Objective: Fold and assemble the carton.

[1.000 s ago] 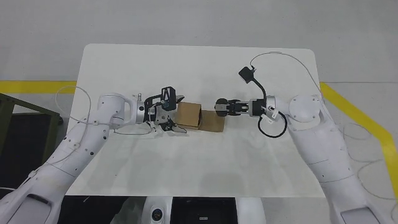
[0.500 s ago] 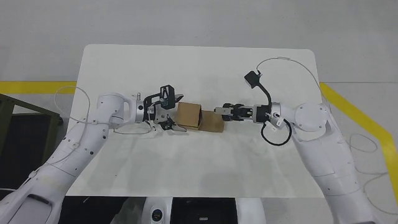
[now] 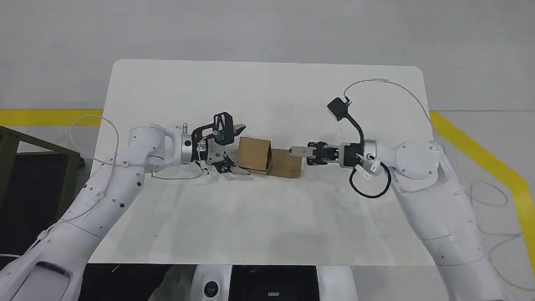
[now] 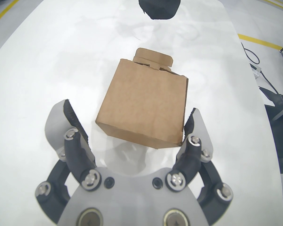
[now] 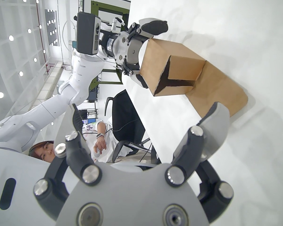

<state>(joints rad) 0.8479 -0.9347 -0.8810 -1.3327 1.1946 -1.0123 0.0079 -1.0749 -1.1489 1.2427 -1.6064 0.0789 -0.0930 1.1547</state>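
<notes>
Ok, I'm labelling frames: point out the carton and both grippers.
carton (image 4: 143,99), left wrist view, top panel.
left gripper (image 4: 129,112), left wrist view, midway between fingertips.
right gripper (image 5: 145,108), right wrist view, midway between fingertips.

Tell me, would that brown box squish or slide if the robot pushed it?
Probably it slides: the carton is thin cardboard, looks hollow, and sits on a smooth white table. It may squish too, since its end seams gape open. The loose flap would likely bend.
</notes>
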